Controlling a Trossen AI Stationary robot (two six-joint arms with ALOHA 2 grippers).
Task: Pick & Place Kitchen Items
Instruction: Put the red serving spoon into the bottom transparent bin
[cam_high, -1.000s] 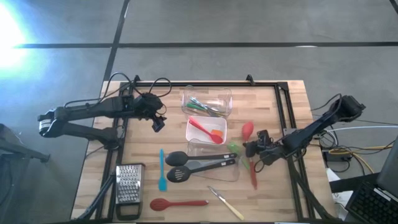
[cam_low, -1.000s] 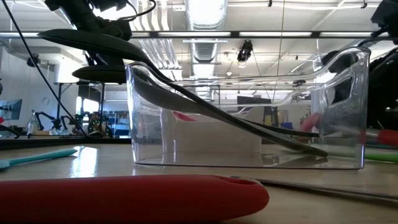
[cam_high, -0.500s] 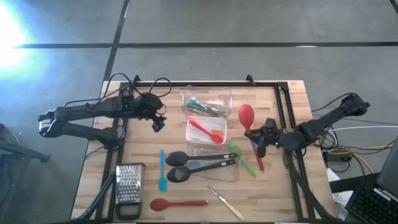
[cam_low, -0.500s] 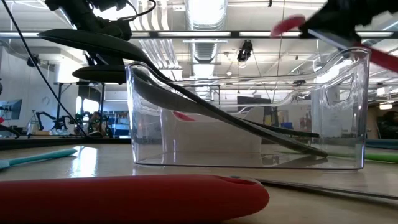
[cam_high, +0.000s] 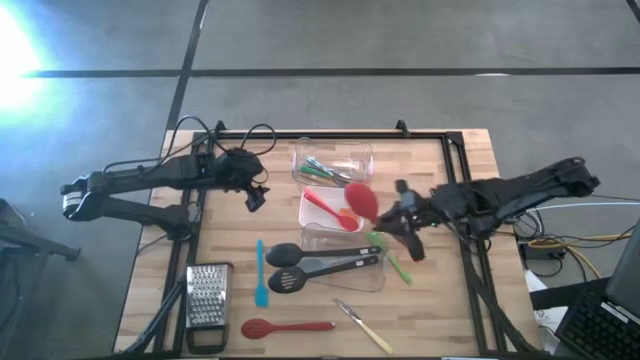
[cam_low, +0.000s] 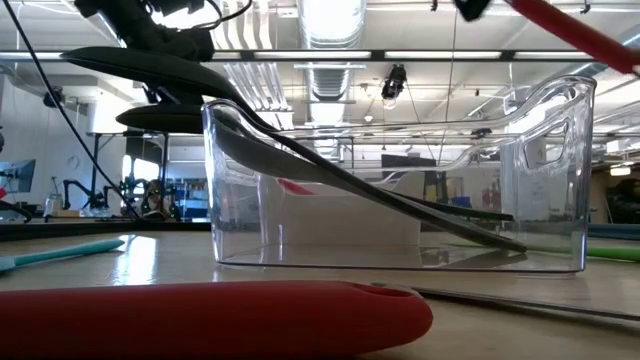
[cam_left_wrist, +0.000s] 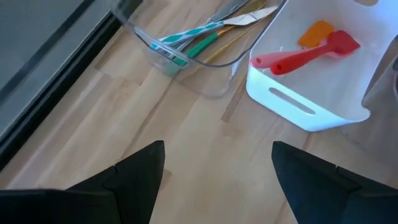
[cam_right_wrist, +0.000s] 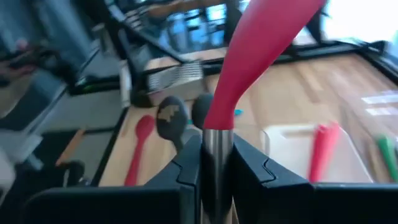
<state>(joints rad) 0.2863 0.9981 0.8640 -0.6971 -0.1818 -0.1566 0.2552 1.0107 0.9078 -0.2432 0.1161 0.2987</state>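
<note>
High view: two clear tubs and one white tub are counted in a column at table centre. The far tub (cam_high: 333, 163) holds green, teal and wood-handled small tools (exact number cannot be told). The middle tub (cam_high: 331, 209) holds one red spatula (cam_high: 323, 205) and one orange piece (cam_high: 349, 215). The near tub (cam_high: 342, 255) has two black utensils (cam_high: 310, 268) propped in it, heads sticking out on the left arm's side.

The right gripper (cam_high: 408, 222) is held above the table just beside the middle and near tubs, fingers clamped on the metal stem of one red spoon (cam_high: 361, 199), whose bowl is seen over the middle tub's edge. In the right wrist view the grip is confirmed: both fingers (cam_right_wrist: 247, 172) are pressed against the stem (cam_right_wrist: 217, 163).

The left gripper (cam_high: 256, 197) is parked near the table's left edge, well apart from the tubs, fingers spread w/ nothing between them.

Loose on the wood: one teal tool (cam_high: 260, 272), one red spoon (cam_high: 287, 327) at the near edge, one pale-handled tool (cam_high: 365, 328), one green tool (cam_high: 392, 259), and one box grater (cam_high: 207, 297).
</note>
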